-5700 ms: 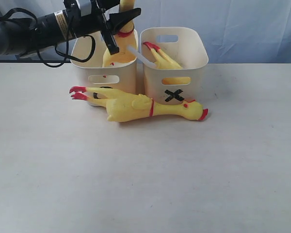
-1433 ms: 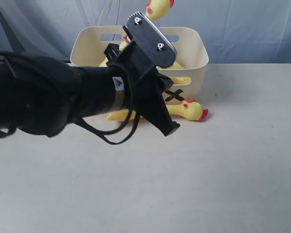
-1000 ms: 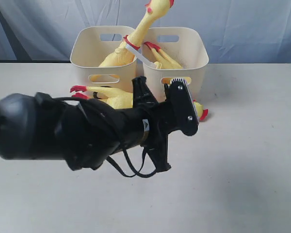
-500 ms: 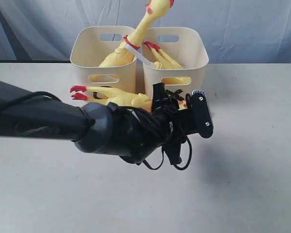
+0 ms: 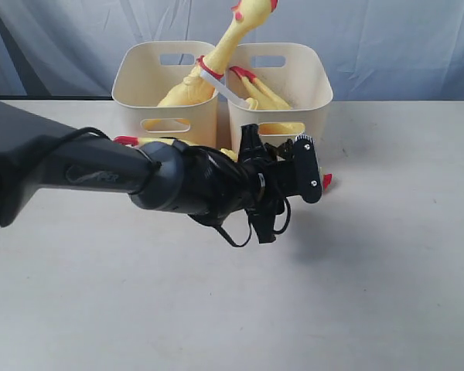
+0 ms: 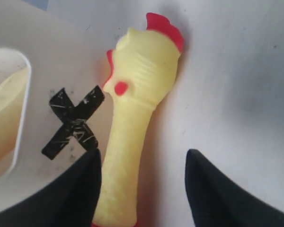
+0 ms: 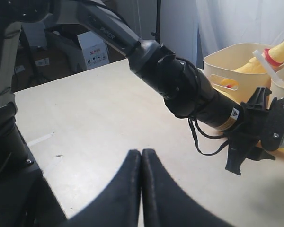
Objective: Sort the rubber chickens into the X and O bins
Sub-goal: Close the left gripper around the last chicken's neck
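We see the left arm (image 5: pixel 100 166) reaching across the bench (image 5: pixel 371 294) from the left of the exterior view, with the left jaws low in front of the X bin (image 5: pixel 294 85). In the left wrist view the left jaws are part open, one black finger (image 6: pixel 75 189) on each side of the neck of the bench chicken (image 6: pixel 137 104). We cannot tell if either finger touches it. That chicken lies flat on the bench, its head and red comb just beside the black X mark (image 6: pixel 72 124) on the bin wall. In the exterior view we only get its red feet on one side of the arm and its red comb on the other; the body is hidden behind the arm. The upright chicken (image 5: pixel 216 62) stands in the second bin (image 5: pixel 139 77), which sits just beside the X bin on its left. Its neck leans toward the X bin and its head is above both rims. The second bin's mark is behind the arm, so we cannot read it. The feet-up chicken (image 5: pixel 263 97) sits in the X bin with its red feet up by the rim. In the right wrist view the right jaws are clenched, the two fingers (image 7: pixel 130 189) pressed together with nothing between them, over the bench and well apart from the bins
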You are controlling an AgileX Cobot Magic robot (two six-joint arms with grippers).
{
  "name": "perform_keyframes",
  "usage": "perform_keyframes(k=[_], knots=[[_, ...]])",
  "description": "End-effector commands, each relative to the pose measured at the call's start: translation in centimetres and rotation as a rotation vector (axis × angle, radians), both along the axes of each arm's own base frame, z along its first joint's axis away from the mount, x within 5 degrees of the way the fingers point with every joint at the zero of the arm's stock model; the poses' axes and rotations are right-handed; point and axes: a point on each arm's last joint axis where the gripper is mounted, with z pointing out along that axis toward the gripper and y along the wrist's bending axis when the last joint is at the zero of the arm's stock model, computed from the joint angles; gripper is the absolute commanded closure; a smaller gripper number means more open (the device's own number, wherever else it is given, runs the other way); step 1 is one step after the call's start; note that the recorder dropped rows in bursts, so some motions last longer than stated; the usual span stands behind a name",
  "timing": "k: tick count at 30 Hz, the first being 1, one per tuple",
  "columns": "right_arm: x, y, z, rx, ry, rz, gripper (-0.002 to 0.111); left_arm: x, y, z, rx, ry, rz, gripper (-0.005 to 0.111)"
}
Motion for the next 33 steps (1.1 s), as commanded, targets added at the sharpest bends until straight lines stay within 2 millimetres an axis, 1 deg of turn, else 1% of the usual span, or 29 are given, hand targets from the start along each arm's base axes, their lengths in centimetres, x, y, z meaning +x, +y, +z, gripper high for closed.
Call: perform_keyframes(k=[1,6,10,12,16,22,29,33], knots=[[-0.1,0.0,-0.1,0.003,0.0,0.002,0.108,1.0,0.6,-0.1,-0.006,0.004,0.018,0.055],[-0.1,0.0,-0.1,0.003,0.0,0.002,0.108,1.4,-0.2,-0.5,-0.018,0.011,-0.006,0.055],[-0.1,0.0,-0.1,0.003,0.0,0.002,0.108,1.7,-0.2,-1.9,0.019,0.012,-0.007,0.055],[-0.1,0.0,-0.1,0.005,-0.002,-0.001,0.108,1.9,-0.4,-2.1,0.017,0.008,-0.005,0.055],[-0.1,0.0,-0.1,0.005,-0.002,-0.001,0.108,2.5,-0.8,-1.6,0.005,-0.019,0.007,0.056],[-0.1,0.0,-0.1,0.005,-0.002,-0.001,0.108,2.6,-0.9,-1.4,0.0,-0.023,0.007,0.056],[-0.1,0.0,-0.1,0.005,-0.002,-0.001,0.108,3.4,0.0,-1.5,-0.019,0.002,0.03,0.056],[-0.1,0.0,-0.1,0.003,0.0,0.002,0.108,3.4,0.0,-1.6,-0.026,0.015,0.025,0.056]])
